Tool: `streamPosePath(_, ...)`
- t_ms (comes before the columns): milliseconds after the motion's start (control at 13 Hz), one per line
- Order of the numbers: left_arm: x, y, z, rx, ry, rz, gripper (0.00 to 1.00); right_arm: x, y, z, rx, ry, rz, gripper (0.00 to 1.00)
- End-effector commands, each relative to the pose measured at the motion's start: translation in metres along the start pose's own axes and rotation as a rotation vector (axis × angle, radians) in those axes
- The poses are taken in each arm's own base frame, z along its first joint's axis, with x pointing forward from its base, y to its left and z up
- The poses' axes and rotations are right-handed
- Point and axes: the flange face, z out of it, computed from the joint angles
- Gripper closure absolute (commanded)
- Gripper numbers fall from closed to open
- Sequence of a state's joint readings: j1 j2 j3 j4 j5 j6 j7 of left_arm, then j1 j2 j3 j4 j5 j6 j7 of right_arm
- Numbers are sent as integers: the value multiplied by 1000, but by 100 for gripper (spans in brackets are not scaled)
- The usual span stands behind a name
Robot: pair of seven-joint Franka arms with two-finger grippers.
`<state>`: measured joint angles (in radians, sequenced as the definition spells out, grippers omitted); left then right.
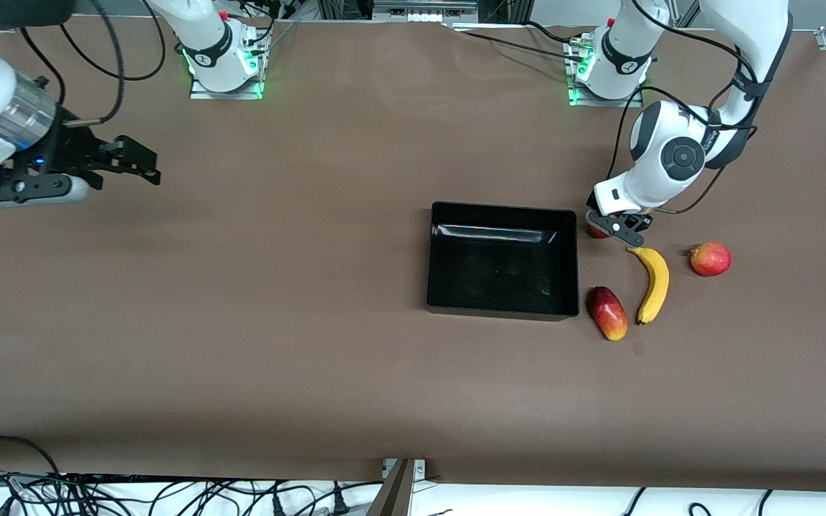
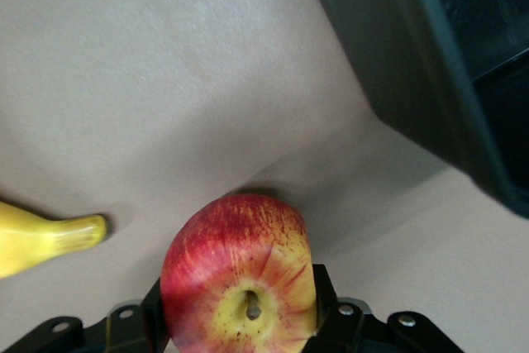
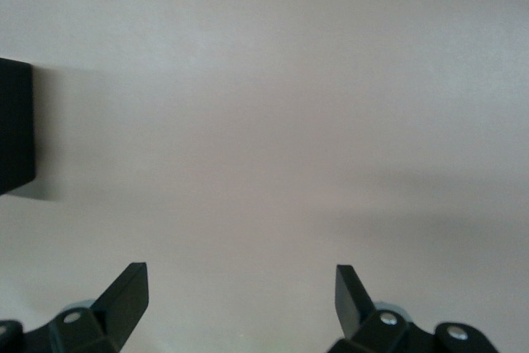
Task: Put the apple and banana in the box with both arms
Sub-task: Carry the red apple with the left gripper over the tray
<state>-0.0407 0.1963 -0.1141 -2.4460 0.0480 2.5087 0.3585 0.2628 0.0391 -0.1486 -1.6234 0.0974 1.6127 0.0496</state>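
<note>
The apple (image 1: 594,231) lies on the table beside the box (image 1: 502,209), at its corner toward the left arm's base. My left gripper (image 1: 617,226) is down over it. In the left wrist view the apple (image 2: 235,262) sits stem end up between the two fingers of my left gripper (image 2: 238,291), which press its sides. The banana (image 1: 653,283) lies on the table nearer the front camera than the apple; its tip (image 2: 50,239) shows in the left wrist view. My right gripper (image 1: 137,161) is open and empty, held up at the right arm's end of the table, moving.
A pinkish-red fruit with a pointed tip (image 1: 710,259) lies beside the banana toward the left arm's end. A red-yellow mango-like fruit (image 1: 607,313) lies between the box and the banana. The box wall (image 2: 463,121) is close beside the apple. A box corner (image 3: 15,126) shows in the right wrist view.
</note>
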Motion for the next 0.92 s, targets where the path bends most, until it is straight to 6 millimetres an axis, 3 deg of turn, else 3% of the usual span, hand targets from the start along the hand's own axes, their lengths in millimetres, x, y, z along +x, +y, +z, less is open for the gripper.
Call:
streamPosePath(0,26,-10,-74,-6,-38,10,90,-6,25,4,10,10,-7,0)
streamPosePath(154,52,-18,-133,-20,-83,4,88,-2,35,4,8,18,-15,0)
streamPosePath(308,78,-5,-163,-45,-132,-21,88,-3,34,2,4,18,-9,0)
streamPosePath(385,89,8,-165,-41,-139,-63,88,-3,32,2,3,19,-5,0)
streamPosePath(615,122,78,-150,-8,-160,-230,90,-2,30,-1,-22,29,-2,0)
streamPosePath(846,142,108,-119,8,-161,-369,88,-2,25,-4,-75,39,15,0)
